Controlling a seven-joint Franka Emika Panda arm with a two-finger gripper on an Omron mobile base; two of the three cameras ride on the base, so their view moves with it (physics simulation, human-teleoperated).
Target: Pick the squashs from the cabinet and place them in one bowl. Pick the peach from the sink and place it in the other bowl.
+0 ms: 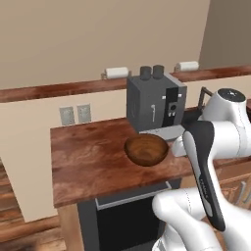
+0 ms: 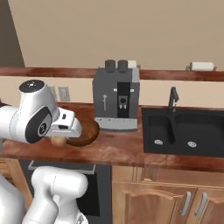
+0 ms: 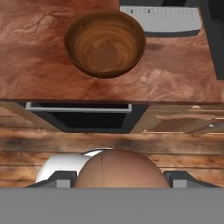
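My gripper (image 3: 118, 179) is shut on the peach (image 3: 116, 168), a round orange-brown fruit held between the two dark fingertips (image 3: 61, 178). In the right base view the peach (image 2: 58, 140) hangs under the hand at the counter's front edge, just left of the other bowl (image 2: 85, 133). That glossy dark brown bowl (image 3: 105, 43) stands empty on the wooden counter, in front of the coffee machine (image 1: 156, 100). The black sink (image 2: 183, 131) lies to the right. The squashs, the cabinet and the pale bowl are out of view.
A grey coffee machine (image 2: 117, 98) stands right behind the bowl (image 1: 146, 149). A black faucet (image 2: 173, 98) rises at the sink's back. Paper towel rolls (image 1: 116, 72) sit on the back ledge. A dark appliance front (image 1: 127, 215) lies under the counter.
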